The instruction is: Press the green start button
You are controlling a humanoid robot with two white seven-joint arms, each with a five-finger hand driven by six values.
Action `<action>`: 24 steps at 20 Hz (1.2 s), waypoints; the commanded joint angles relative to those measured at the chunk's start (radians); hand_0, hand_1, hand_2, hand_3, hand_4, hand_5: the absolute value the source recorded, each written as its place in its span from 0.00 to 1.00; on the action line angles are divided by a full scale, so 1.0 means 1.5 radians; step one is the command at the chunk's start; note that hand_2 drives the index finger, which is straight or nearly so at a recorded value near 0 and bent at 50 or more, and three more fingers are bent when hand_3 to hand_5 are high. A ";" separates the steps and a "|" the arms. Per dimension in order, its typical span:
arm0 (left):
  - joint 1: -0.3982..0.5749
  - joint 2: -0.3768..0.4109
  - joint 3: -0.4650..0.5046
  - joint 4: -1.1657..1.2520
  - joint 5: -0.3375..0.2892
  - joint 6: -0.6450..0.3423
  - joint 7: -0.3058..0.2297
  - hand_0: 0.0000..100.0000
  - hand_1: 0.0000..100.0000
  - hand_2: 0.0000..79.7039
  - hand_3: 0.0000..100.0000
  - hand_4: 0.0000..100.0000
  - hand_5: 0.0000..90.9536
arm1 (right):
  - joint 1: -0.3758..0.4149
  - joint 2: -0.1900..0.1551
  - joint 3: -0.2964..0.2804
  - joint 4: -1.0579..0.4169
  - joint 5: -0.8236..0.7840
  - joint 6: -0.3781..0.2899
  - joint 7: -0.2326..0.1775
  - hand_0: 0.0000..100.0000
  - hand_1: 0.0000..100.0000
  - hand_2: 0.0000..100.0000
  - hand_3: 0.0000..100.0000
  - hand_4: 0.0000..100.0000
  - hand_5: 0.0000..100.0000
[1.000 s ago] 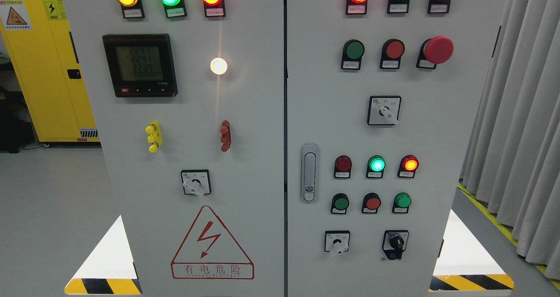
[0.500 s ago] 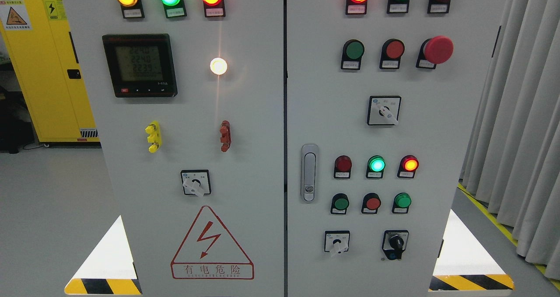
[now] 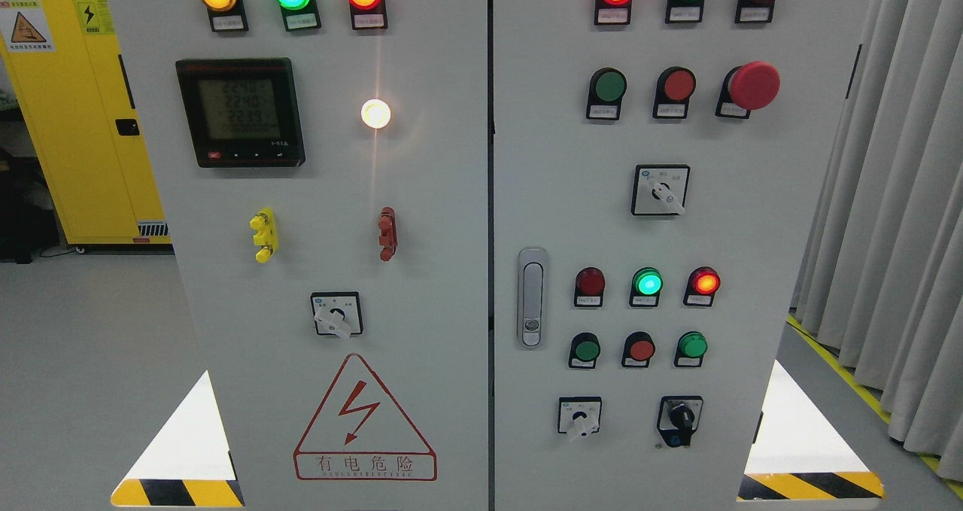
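A grey electrical cabinet fills the head view, split into a left door [image 3: 421, 195] and a right door [image 3: 752, 217]. The right door carries three green push buttons: one in the upper row [image 3: 609, 86], one at the lower left [image 3: 586, 350] and one at the lower right [image 3: 692, 345]. Which of them is the start button I cannot tell; their labels are too small to read. Red buttons [image 3: 679, 85] [image 3: 641, 349] sit beside them. Neither of my hands nor any arm shows in the picture.
A large red mushroom button [image 3: 754, 85] juts out at the upper right. Lit lamps [image 3: 648, 281] line both doors, along with rotary switches [image 3: 660, 190], a door latch [image 3: 532, 296] and a meter [image 3: 241, 112]. A yellow cabinet [image 3: 75, 120] stands at left, curtains [image 3: 903, 195] at right.
Only the digits on the meter display have flickered; nothing else in view has moved, but my right hand, out of view, has risen and turned.
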State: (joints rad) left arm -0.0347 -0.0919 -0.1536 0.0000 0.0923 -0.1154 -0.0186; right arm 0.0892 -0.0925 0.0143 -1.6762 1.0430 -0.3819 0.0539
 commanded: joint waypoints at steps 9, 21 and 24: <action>0.000 -0.009 -0.001 -0.018 0.000 0.000 0.003 0.12 0.56 0.00 0.00 0.00 0.00 | -0.099 -0.011 0.003 -0.183 0.042 0.001 0.005 0.28 0.65 0.00 0.73 0.79 0.71; -0.001 -0.009 -0.001 -0.018 0.000 0.000 0.003 0.12 0.56 0.00 0.00 0.00 0.00 | -0.182 -0.007 0.012 -0.118 0.049 0.003 0.032 0.29 0.65 0.00 0.71 0.78 0.70; 0.000 -0.009 -0.001 -0.018 0.000 0.000 0.003 0.12 0.56 0.00 0.00 0.00 0.00 | -0.194 -0.006 0.012 -0.098 0.049 0.004 0.031 0.30 0.65 0.00 0.72 0.78 0.70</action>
State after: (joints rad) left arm -0.0357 -0.1043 -0.1546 0.0000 0.0920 -0.1154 -0.0135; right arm -0.1561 -0.1039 0.0015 -1.8693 1.1135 -0.3768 0.0995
